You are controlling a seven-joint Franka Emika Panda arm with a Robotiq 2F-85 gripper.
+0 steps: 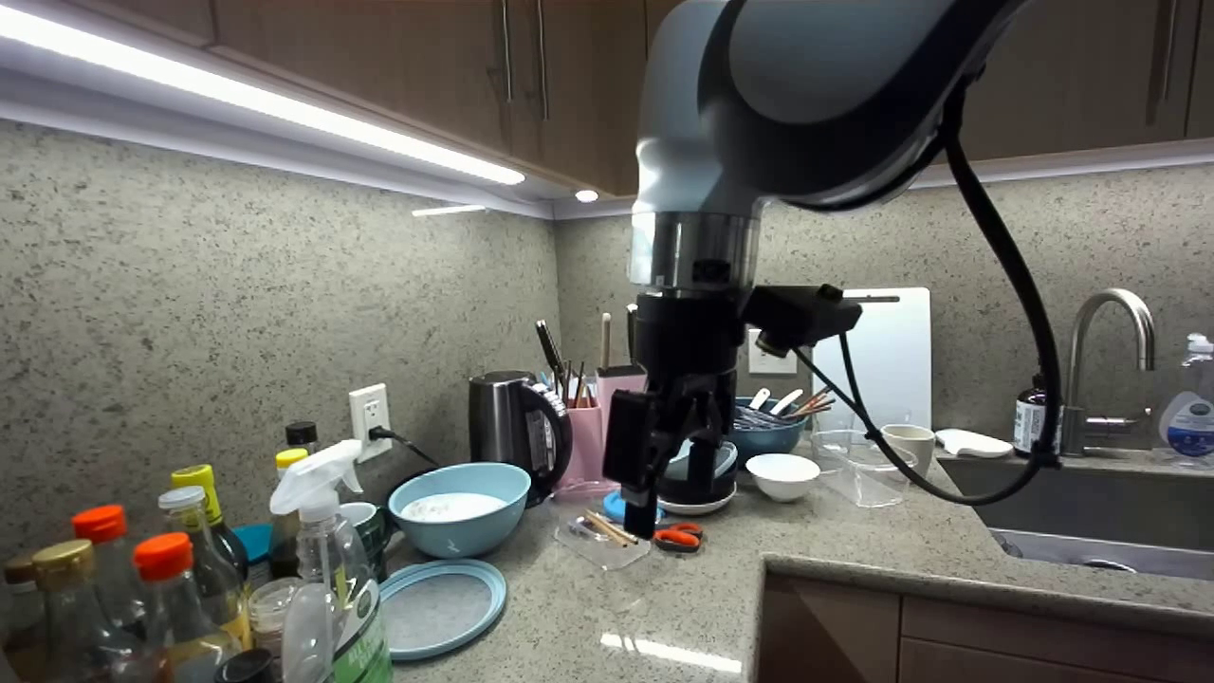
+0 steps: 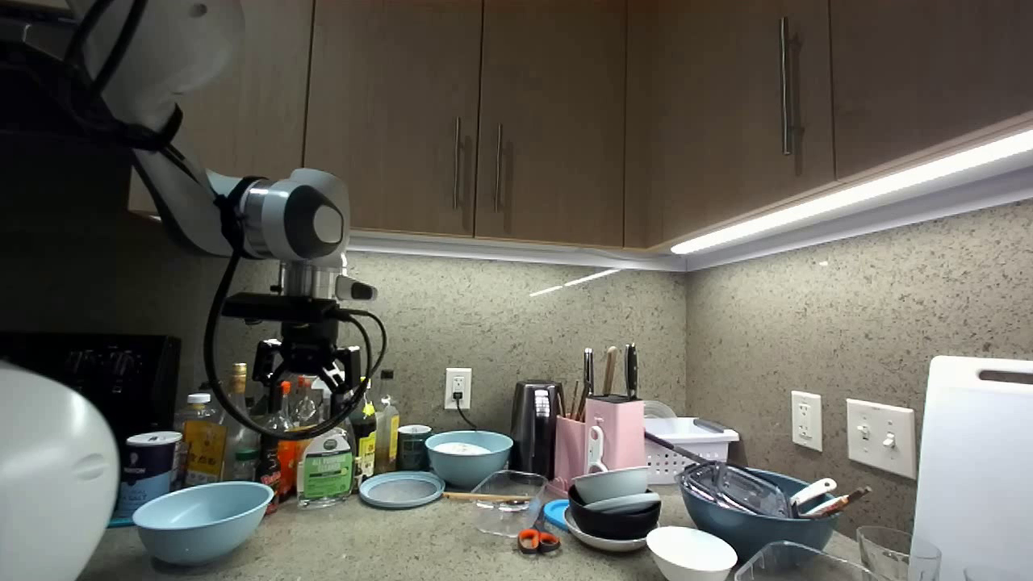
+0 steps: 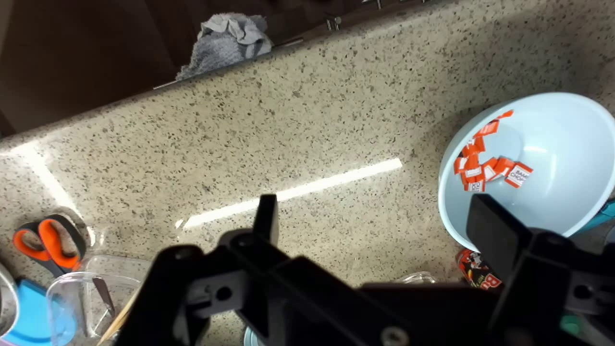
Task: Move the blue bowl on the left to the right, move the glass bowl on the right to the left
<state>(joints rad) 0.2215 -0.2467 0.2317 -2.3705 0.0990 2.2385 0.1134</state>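
Observation:
A light blue bowl [image 2: 202, 520] stands on the counter at the left in an exterior view. In the wrist view it shows at the right [image 3: 543, 163] with several orange packets inside. A second light blue bowl [image 1: 460, 512] with white contents stands by the kettle; it shows in both exterior views [image 2: 470, 460]. I cannot make out the glass bowl; it is hidden or out of view. My gripper [image 3: 375, 204] is open and empty above the counter. In the wrist view one finger overlaps the packet bowl's near edge. The gripper shows in both exterior views [image 1: 671, 503] [image 2: 309, 387].
Several bottles [image 1: 161, 569] and a spray bottle [image 2: 327, 464] line the wall. A blue lid [image 1: 441, 609], a clear tray [image 1: 597, 550] with chopsticks, scissors [image 3: 50, 242], stacked bowls [image 2: 613, 516], a small white bowl [image 1: 782, 474] and a larger clear container [image 1: 873, 484] stand around.

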